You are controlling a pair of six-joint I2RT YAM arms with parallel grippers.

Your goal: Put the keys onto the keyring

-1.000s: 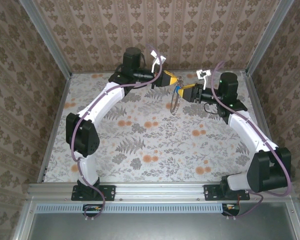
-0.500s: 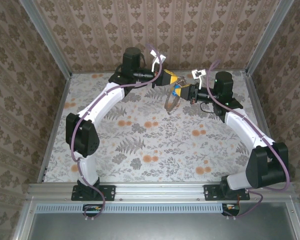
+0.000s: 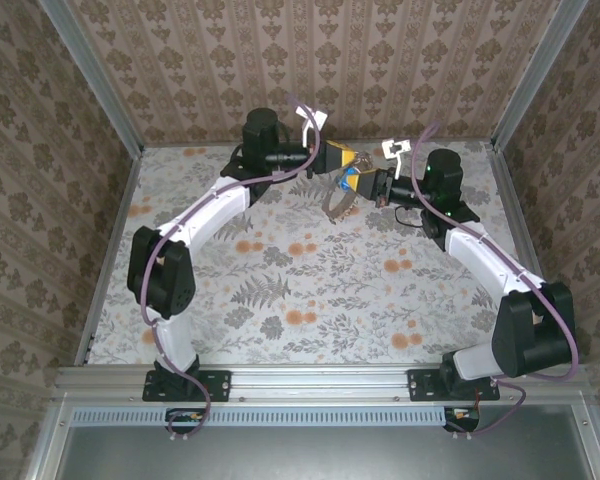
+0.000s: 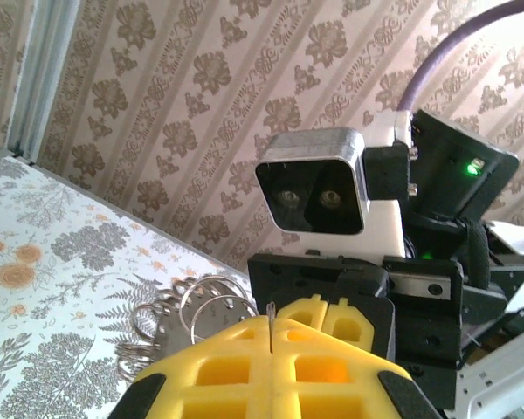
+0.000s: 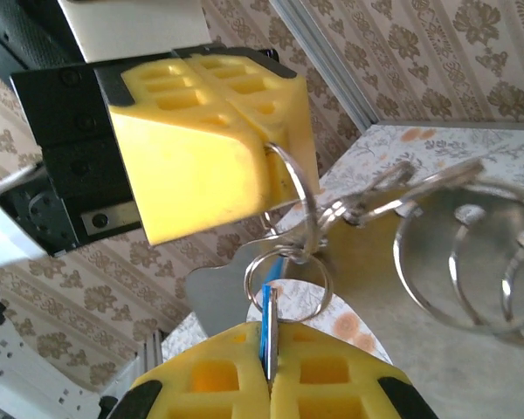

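Note:
My left gripper [image 3: 346, 160] is raised at the back of the table, shut on the keyring [image 3: 337, 203], which dangles below it. In the left wrist view the left gripper [image 4: 271, 325] pinches a thin ring edge, and more metal rings [image 4: 201, 301] hang to its left. My right gripper [image 3: 361, 181] faces it, tip to tip. In the right wrist view the right gripper [image 5: 267, 345] is shut on the blue keys [image 5: 265, 316], whose tip sits inside a small ring [image 5: 307, 307] hanging from the larger ring held by the left gripper [image 5: 264, 140].
A flat metal tag [image 5: 214, 297] and larger split rings [image 5: 472, 253] hang on the same bunch. The floral table [image 3: 310, 290] lies below both arms. Patterned walls [image 3: 280, 60] stand close behind the grippers.
My right gripper has shut on the blue key and moved left, up to the left gripper. The left arm shifted slightly, and the hanging keyring swung a little left.

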